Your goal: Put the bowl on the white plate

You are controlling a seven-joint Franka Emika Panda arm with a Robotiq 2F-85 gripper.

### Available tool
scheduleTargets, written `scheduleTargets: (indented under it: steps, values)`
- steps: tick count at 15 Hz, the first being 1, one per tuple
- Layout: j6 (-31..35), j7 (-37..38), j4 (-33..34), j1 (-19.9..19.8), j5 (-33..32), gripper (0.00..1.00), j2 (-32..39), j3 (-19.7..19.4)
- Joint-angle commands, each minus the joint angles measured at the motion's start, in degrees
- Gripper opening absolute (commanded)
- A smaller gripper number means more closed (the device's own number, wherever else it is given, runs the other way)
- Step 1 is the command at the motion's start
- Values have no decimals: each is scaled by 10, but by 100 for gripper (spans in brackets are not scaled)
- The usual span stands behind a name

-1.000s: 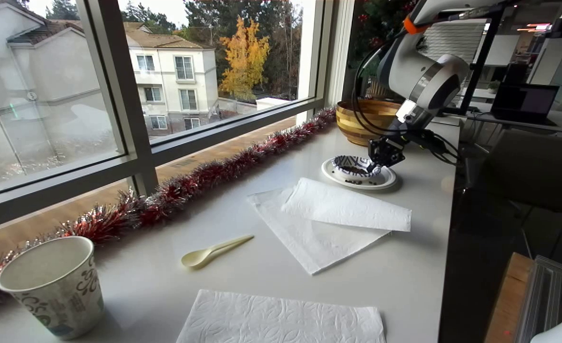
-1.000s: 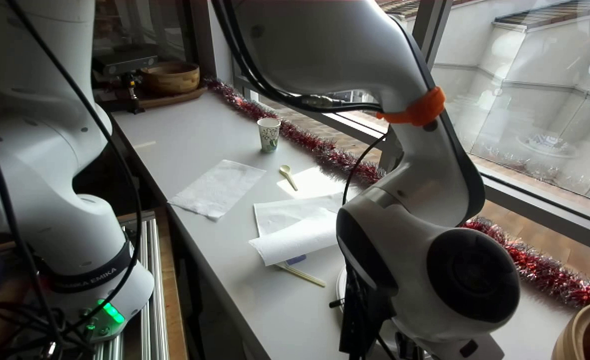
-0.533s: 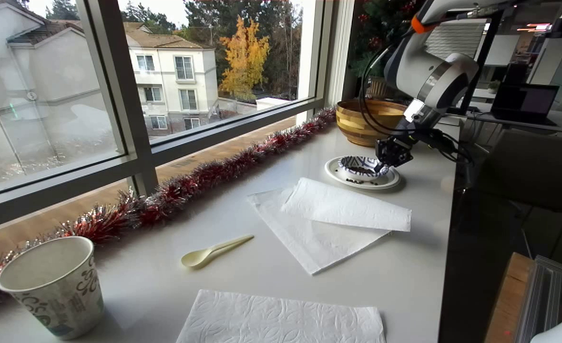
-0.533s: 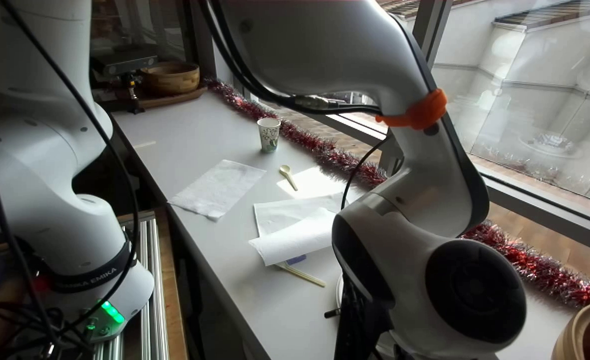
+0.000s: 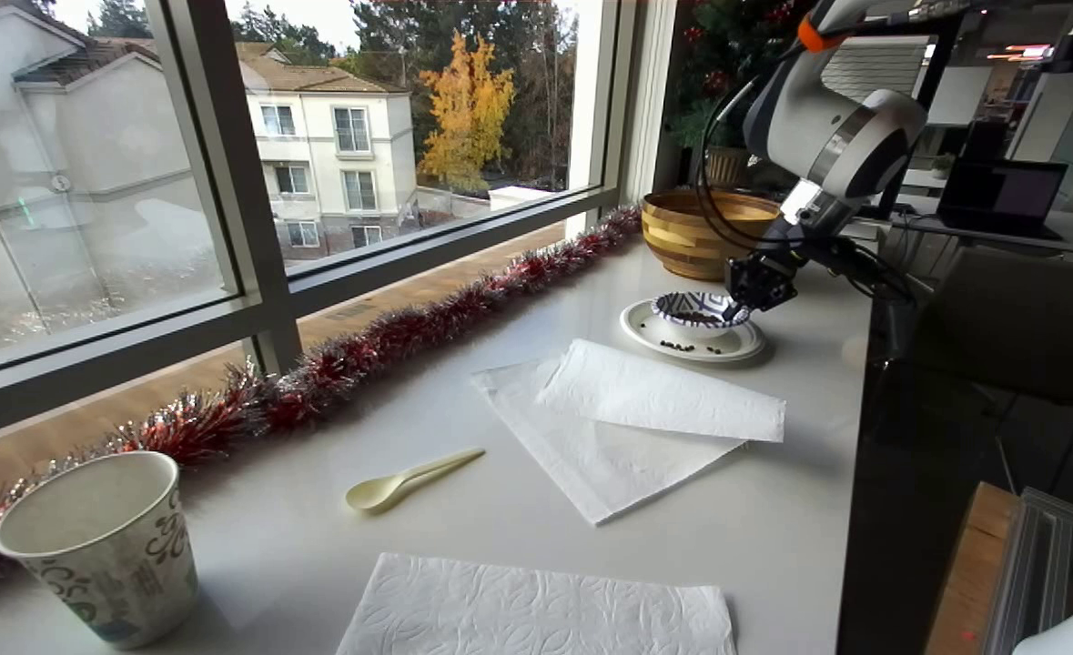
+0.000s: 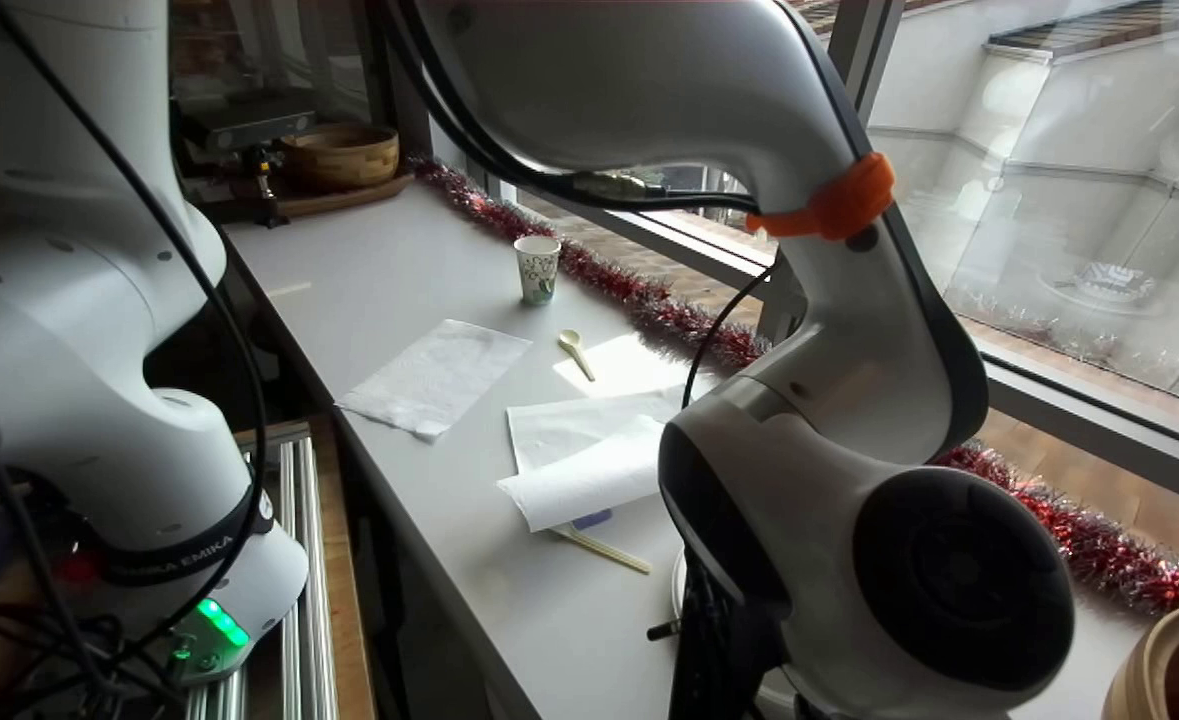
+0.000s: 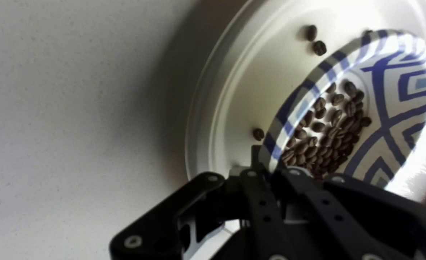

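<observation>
The bowl, small and patterned in dark blue, shows in an exterior view [image 5: 698, 307] and in the wrist view [image 7: 373, 94]. It holds dark brown beans. It is over the white plate [image 5: 638, 332], with its rim higher on the gripper side in the wrist view; I cannot tell if its base touches the plate. The plate [image 7: 234, 83] has a few loose beans on it. My gripper [image 5: 736, 312] is shut on the bowl's near rim, one finger inside and one outside, as the wrist view [image 7: 270, 164] shows. In an exterior view the arm hides the bowl and most of the plate [image 6: 678, 590].
A large wooden bowl [image 5: 704, 241] stands behind the plate. White napkins [image 5: 663, 391] lie in front of it, then a pale spoon [image 5: 390, 489] and a paper cup [image 5: 104, 555]. Red tinsel [image 5: 409, 341] runs along the window side. A pale handle [image 6: 604, 550] sticks out beside the napkin.
My gripper, shut on the bowl's rim, has moved right and up in an exterior view. The bowl has shifted right, then risen. The plate slid slightly right at first, then stayed.
</observation>
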Motion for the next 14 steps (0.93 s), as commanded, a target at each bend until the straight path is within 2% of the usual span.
scheduleTargets:
  steps: [1, 14]
  values:
    - [-14, 5, -11, -8, -11, 1, -19, 5]
    - [1, 5, -1, -2, -7, 1, 2, 19]
